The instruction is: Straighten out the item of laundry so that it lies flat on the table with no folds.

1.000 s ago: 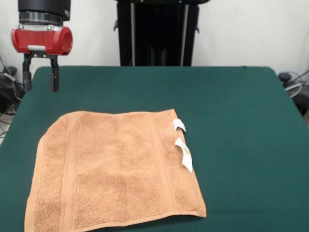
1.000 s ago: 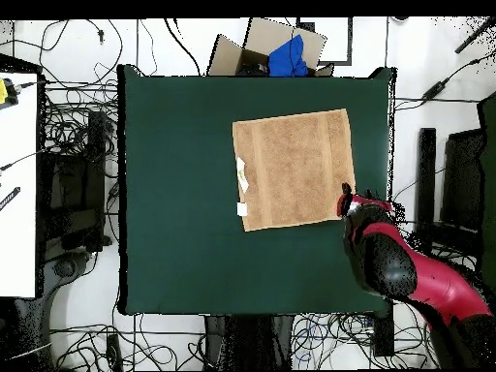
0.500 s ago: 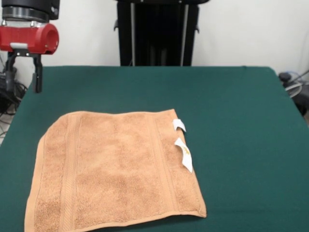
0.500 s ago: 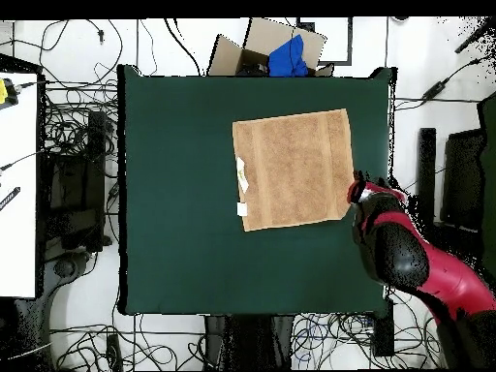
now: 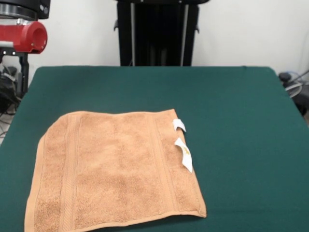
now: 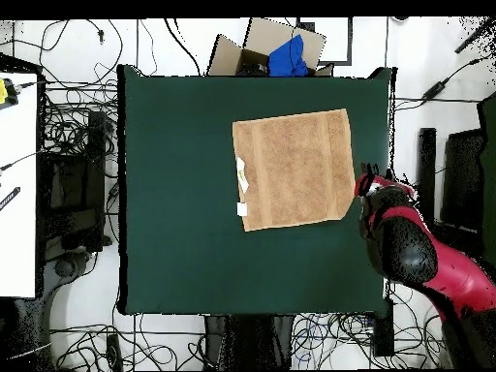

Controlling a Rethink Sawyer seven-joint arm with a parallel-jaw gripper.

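Front view shows the soft, limp towel lying flat on the table; corners suit pinching; end effector state unclear.

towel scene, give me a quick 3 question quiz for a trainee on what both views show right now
1. True or false: the towel lies spread on the table with no fold visible.
2. In the front view, where are the white tags?
A. on the towel's right edge
B. on its left edge
C. in its middle
3. Fill in: the gripper is ____ the towel: touching, or apart from?

Key
1. True.
2. A.
3. Apart from; in the front view it hangs off the table's left edge, with one finger showing.
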